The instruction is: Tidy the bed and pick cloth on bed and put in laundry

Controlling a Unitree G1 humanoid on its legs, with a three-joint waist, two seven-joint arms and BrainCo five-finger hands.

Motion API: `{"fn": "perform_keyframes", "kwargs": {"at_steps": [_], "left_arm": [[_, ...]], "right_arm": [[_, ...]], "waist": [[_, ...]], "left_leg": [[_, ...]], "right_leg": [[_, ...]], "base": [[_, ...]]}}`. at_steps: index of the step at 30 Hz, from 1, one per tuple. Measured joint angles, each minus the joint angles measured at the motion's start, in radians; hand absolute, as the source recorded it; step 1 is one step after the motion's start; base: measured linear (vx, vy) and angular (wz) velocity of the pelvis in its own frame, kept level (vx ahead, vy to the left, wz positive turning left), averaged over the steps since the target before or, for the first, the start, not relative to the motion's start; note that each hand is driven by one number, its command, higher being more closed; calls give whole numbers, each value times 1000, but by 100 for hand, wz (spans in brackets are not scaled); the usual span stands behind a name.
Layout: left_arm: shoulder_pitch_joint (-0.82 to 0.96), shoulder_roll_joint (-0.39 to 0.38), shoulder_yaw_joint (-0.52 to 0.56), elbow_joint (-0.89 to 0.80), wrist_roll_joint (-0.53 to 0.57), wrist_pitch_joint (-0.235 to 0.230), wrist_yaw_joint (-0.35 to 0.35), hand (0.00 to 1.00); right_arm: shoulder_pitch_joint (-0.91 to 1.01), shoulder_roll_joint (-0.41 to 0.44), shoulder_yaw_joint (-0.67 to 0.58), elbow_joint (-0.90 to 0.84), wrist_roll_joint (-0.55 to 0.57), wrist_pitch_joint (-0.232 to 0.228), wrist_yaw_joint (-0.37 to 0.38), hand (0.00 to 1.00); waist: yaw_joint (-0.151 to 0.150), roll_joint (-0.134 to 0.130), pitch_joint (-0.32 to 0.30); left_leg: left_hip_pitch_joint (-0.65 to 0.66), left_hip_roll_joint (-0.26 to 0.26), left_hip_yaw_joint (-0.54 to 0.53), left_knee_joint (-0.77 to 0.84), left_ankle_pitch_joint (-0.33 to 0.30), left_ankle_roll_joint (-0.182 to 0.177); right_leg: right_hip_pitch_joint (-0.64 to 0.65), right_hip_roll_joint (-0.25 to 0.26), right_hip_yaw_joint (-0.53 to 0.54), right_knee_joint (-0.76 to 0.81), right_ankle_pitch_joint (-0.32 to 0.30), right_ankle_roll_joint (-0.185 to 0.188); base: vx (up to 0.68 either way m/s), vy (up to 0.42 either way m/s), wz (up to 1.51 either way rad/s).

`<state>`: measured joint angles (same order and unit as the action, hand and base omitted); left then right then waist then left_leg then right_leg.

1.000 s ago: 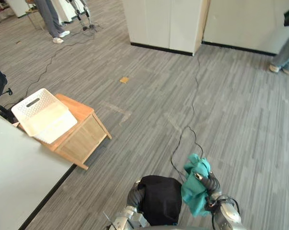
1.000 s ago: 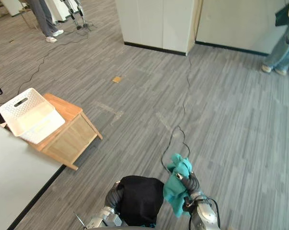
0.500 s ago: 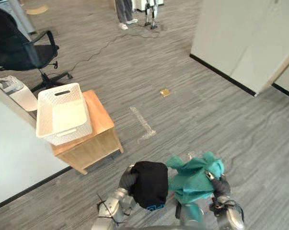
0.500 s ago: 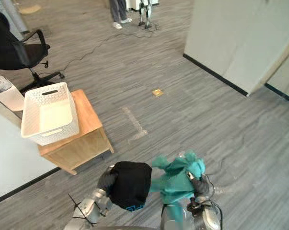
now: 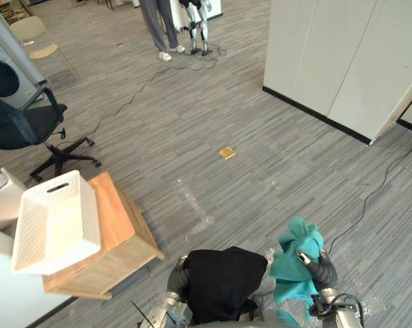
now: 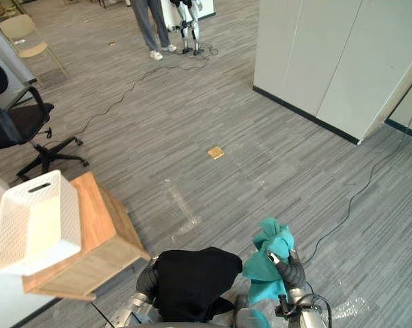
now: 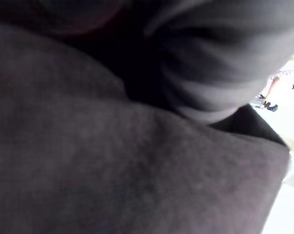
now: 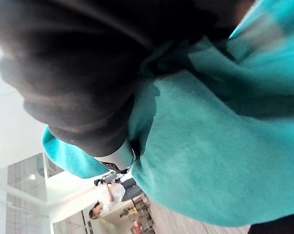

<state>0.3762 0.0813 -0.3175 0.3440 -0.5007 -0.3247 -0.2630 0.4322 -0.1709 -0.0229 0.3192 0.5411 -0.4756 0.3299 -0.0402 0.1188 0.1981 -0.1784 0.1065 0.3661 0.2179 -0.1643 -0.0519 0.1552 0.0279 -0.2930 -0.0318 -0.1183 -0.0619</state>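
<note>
The right hand (image 5: 320, 268) clenches the teal cloth (image 5: 293, 273), bunched lengthwise near-to-far with its peak pointing far, while the black cloth (image 5: 223, 283) drapes the left hand (image 5: 177, 275), grip untellable.

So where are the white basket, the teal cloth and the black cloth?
white basket (image 5: 89, 222): left eye view, on its perforated side wall.
teal cloth (image 5: 287, 273): left eye view, middle of the bunched fabric.
black cloth (image 5: 223, 280): left eye view, centre of the draped top.
</note>
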Motion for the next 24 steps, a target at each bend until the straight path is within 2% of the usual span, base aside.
{"fn": "perform_keyframes", "kwargs": {"at_steps": [1,2,3,4,5,6,7,8,9,10,11,12,13,14,15,16,17,18,19,20,21,22,23,24], "left_arm": [[0,-2,-6,3,0,-1,1,100],[-3,0,-20,4,0,0,2,100],[-8,-1,-33,3,0,0,3,100],[-14,-1,-35,3,1,1,5,100],[-23,1,-34,6,0,1,6,100],[-22,6,-30,2,0,-4,7,100],[-25,22,-25,3,0,0,14,100],[-23,37,-26,2,0,0,30,100],[-23,45,-33,4,-1,6,52,100],[-22,49,-34,4,-4,7,56,100],[-23,62,-35,3,-9,7,60,100],[-29,72,-29,1,-17,7,66,100],[-33,75,-29,1,-17,7,66,100],[-52,81,-32,1,-17,9,66,100],[-65,82,-34,1,-17,10,66,100],[-88,86,-39,3,-17,19,66,100],[-99,95,-40,3,-17,25,65,100],[-100,107,-40,1,-17,27,64,100],[-95,132,-40,0,-18,32,63,100],[-90,150,-38,20,-19,38,63,100],[-75,129,-39,41,-25,42,68,100],[-53,111,-41,50,-39,39,69,100],[-30,91,-39,59,-40,37,69,100],[-14,74,-35,57,-50,33,69,100]], "right_arm": [[19,-5,2,-3,-1,4,-4,100],[39,6,8,-15,-1,10,-12,100],[44,19,29,-54,-3,25,-38,100],[40,24,43,-77,-6,35,-56,100],[41,38,60,-94,-14,56,-83,100],[26,52,79,-100,-25,64,-93,100],[22,66,89,-89,-30,64,-88,100],[5,78,106,-60,-44,62,-81,100],[-5,79,108,-25,-51,62,-65,100],[-8,77,109,-19,-51,61,-65,100],[-9,75,114,-18,-49,47,-65,100],[-9,76,121,-19,-42,25,-65,100],[-10,77,121,-19,-39,15,-66,100],[-14,76,119,-19,-35,6,-67,100],[-15,74,120,-18,-42,-3,-73,100],[-16,75,123,-18,-54,-23,-94,100],[-13,76,132,-22,-59,-26,-116,100],[-9,75,146,-27,-59,-24,-134,100],[4,81,169,-27,-64,-34,-149,100],[14,84,186,-24,-71,-59,-152,100],[10,56,188,-25,-72,-45,-150,100],[3,27,188,-24,-75,-43,-142,100],[-16,10,189,-17,-80,-40,-129,100],[-38,-13,183,-12,-81,-30,-114,100]], "waist": [[2,0,-2],[2,-13,-15],[10,-30,-27],[19,-44,-35],[32,-48,-52],[49,-86,-41],[48,-124,-43],[48,-146,-33],[36,-151,-31],[29,-139,-24],[16,-119,-20],[-8,-104,-16],[-14,-99,-15],[-26,-98,-14],[-29,-89,-9],[-31,-76,1],[-31,-88,2],[-31,-99,1],[-32,-153,-11],[-28,-165,-13],[-28,-122,-23],[-19,-71,-33],[-8,-41,-26],[-9,-40,-23]], "left_leg": [[0,1,-3,22,41,56],[0,-2,-5,47,47,67],[-11,-7,12,61,42,77],[-12,-12,32,70,36,87],[4,-7,44,99,7,127],[45,-40,46,99,-11,160],[76,-77,44,79,-18,160],[127,-126,30,48,-28,159],[183,-141,-2,40,-45,170],[211,-141,-20,37,-50,169],[258,-139,-50,18,-54,165],[302,-135,-107,-7,-54,162],[315,-131,-128,-14,-54,157],[338,-116,-172,-26,-57,142],[348,-103,-196,-29,-61,130],[367,-79,-249,-29,-72,105],[387,-70,-296,-29,-88,74],[396,-72,-317,-26,-105,49],[427,-75,-351,-15,-153,19],[436,-65,-383,22,-207,-5],[434,-2,-398,50,-250,-26],[433,46,-398,61,-266,-29],[411,65,-402,139,-249,-12],[320,71,-401,315,-188,5]], "right_leg": [[35,11,-4,-14,-18,13],[73,11,-3,-40,-41,28],[64,-6,-5,-21,-78,25],[43,-27,-12,11,-117,47],[3,-54,-28,157,-184,116],[-128,-161,-29,625,-165,180],[-168,-221,-29,773,-147,165],[-245,-314,-42,977,-92,128],[-300,-355,-59,1091,-102,110],[-311,-354,-62,1094,-111,104],[-338,-340,-60,1060,-131,118],[-364,-318,-56,949,-150,132],[-376,-306,-53,889,-153,132],[-394,-274,-36,741,-148,132],[-398,-253,-19,642,-131,135],[-393,-213,51,429,-54,143],[-378,-196,145,262,45,171],[-374,-202,205,195,99,190],[-356,-221,279,171,118,204],[-367,-218,293,240,203,213],[-393,-165,267,341,181,185],[-407,-134,245,388,134,166],[-406,-119,224,417,99,145],[-391,-119,195,412,79,129]], "base": [[490,102,34],[544,124,28],[449,112,23],[413,120,11],[431,108,8],[455,106,15],[485,80,36],[525,60,60],[536,38,67],[554,21,79],[546,-7,106],[541,-27,111],[532,-81,118],[412,-99,86],[496,-175,120],[580,-318,129],[569,-363,134],[589,-445,127],[467,-450,112],[456,-458,105],[424,-435,58],[339,-281,28],[393,-328,24],[354,-347,37]]}}
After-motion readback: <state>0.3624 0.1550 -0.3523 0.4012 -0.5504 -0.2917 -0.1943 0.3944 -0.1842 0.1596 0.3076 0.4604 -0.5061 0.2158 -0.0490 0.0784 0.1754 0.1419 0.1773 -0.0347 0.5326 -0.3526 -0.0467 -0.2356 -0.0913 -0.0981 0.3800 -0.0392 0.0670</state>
